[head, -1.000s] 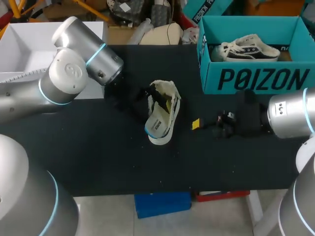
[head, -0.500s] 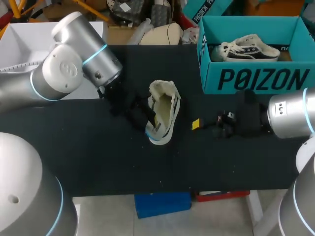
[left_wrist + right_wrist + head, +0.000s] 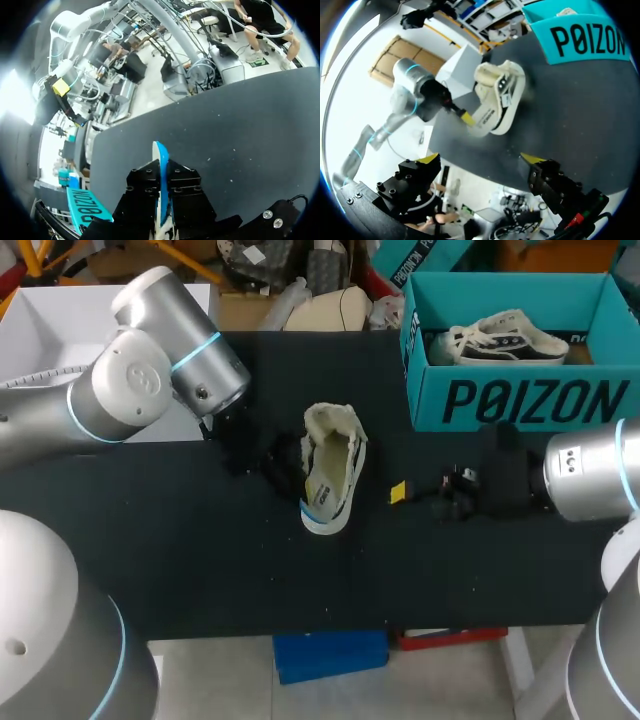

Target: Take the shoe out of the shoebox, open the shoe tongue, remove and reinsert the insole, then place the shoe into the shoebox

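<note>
The left wrist view shows the left pincer (image 3: 162, 177) pinching the blue-tipped insole (image 3: 159, 152). The right pincer (image 3: 480, 159) is spread. The insole now lies deeper in the shoe (image 3: 338, 455).

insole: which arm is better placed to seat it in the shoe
Left. The left jaws are shut on the insole at the shoe; the right jaws sit open, apart from it.

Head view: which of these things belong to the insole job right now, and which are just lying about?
Job in hand:
cream shoe on the table
insole, pinched in the left gripper
right gripper, open and empty

Lying about:
teal shoebox
black-and-white sneaker in the shoebox
white box at the table's left end
</note>
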Controlling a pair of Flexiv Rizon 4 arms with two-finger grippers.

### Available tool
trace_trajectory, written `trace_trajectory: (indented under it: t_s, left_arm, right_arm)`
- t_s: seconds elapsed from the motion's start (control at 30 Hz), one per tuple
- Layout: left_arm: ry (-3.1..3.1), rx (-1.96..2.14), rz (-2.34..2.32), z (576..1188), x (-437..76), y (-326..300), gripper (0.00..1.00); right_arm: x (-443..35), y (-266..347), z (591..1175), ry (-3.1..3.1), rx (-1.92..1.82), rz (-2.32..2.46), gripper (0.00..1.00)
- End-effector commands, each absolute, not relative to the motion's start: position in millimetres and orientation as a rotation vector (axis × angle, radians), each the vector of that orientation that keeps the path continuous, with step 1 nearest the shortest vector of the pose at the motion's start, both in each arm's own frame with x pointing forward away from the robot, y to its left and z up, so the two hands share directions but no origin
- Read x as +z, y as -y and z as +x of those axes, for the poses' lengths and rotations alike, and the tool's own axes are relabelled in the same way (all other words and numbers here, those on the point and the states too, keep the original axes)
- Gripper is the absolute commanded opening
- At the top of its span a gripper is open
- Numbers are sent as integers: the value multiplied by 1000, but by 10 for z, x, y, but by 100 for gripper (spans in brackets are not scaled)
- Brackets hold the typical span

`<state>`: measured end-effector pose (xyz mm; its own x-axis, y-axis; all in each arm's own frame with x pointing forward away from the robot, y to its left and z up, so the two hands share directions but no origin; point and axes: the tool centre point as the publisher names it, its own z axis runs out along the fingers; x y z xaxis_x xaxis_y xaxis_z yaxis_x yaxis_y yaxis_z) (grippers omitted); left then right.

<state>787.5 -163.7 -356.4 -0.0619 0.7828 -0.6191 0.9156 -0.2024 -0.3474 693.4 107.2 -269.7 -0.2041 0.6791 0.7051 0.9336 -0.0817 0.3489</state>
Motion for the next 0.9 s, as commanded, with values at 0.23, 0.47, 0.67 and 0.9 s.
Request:
trace_trajectory:
  t_s: [0.23, 0.47, 0.67, 0.9]
  left_arm:
    - [-1832, -1134, 1929, 8131, -3711, 1714, 0]
    - [-1791, -1070, 1879, 8274, -3763, 1791, 0]
    - [-1793, -997, 1927, 8301, -3800, 1823, 0]
    - [-1812, -880, 2074, 8250, -3868, 1836, 0]
  right_arm:
    - [-2690, -1070, 6929, 1889, -1169, -1751, 100]
    - [-2690, -1070, 6929, 1889, -1169, -1751, 100]
    - [-2690, -1070, 6929, 1889, -1169, -1751, 100]
    - [-2690, -1070, 6929, 1889, -1169, -1751, 100]
